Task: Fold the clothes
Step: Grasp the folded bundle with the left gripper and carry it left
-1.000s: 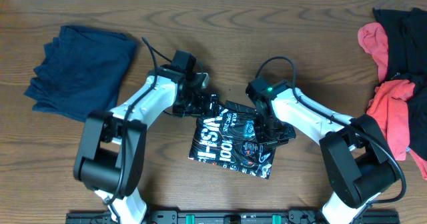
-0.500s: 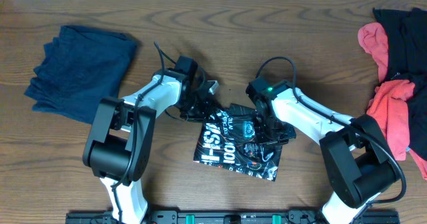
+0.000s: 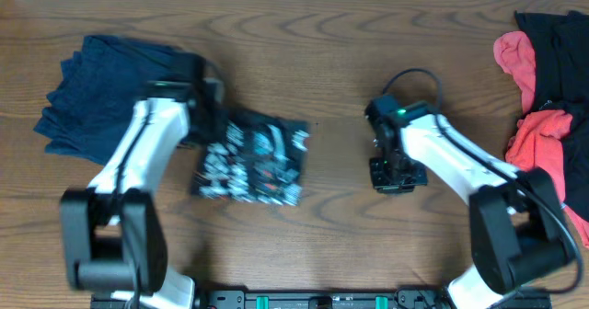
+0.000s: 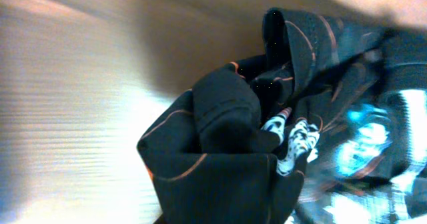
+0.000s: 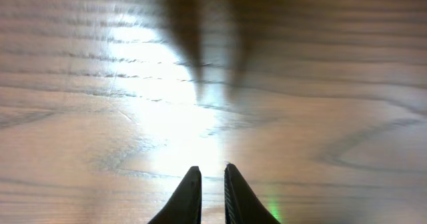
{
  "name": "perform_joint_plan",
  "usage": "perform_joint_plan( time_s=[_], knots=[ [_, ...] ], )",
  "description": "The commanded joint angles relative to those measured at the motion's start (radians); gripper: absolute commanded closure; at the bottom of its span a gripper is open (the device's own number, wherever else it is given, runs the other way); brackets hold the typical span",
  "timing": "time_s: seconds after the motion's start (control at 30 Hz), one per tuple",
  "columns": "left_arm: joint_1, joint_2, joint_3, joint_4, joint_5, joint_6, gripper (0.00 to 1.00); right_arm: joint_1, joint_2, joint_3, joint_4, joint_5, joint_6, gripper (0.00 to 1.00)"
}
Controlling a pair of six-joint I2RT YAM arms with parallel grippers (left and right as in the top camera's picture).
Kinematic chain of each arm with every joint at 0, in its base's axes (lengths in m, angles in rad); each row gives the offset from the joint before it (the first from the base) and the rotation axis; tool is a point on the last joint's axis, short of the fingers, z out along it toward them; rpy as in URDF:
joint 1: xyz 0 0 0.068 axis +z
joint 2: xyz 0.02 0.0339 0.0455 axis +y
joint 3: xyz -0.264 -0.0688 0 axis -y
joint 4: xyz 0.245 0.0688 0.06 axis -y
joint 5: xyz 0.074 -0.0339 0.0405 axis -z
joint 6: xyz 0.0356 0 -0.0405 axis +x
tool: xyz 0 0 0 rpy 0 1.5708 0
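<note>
Toward the front edge, right of centre, right gripper [image 5: 211, 172] hovers over bare wood, fingers almost touching, holding nothing. Left of centre, left gripper [image 3: 204, 125] pinches the bunched black printed shirt [image 3: 253, 157], just beside the navy pile [image 3: 106, 88] far-left.

Right pincer [image 5: 212, 171], tips close together, over glossy wood-grain table [image 5: 87, 97].

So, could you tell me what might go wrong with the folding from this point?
1. The black graphic-print folded shirt looks bunched at the edge near the left hand, as the left wrist view shows, so its fold may come undone.
2. It lies near the folded navy-blue garment; a push further that way could rumple that one.
</note>
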Motion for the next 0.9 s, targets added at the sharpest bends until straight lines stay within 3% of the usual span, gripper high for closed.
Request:
perform_joint_plan(
  time_s=[0.0, 0.27, 0.5, 0.87],
  knots=[
    [0.061, -0.085, 0.068, 0.028, -0.186, 0.015, 0.94, -0.039, -0.063, 0.0, -0.001, 0.014, -0.017, 0.87],
    [0.161, -0.113, 0.148, 0.185, -0.219, 0.165, 0.94, -0.07, -0.075, 0.0, -0.002, 0.014, -0.02, 0.86],
    [0.209, -0.112, 0.175, 0.311, -0.241, 0.222, 0.94, -0.07, -0.075, 0.0, 0.002, 0.015, -0.02, 0.86],
    [0.343, -0.081, 0.175, 0.408, -0.238, 0.227, 0.94, -0.071, -0.075, 0.0, 0.002, 0.016, -0.033, 0.85]
  ],
)
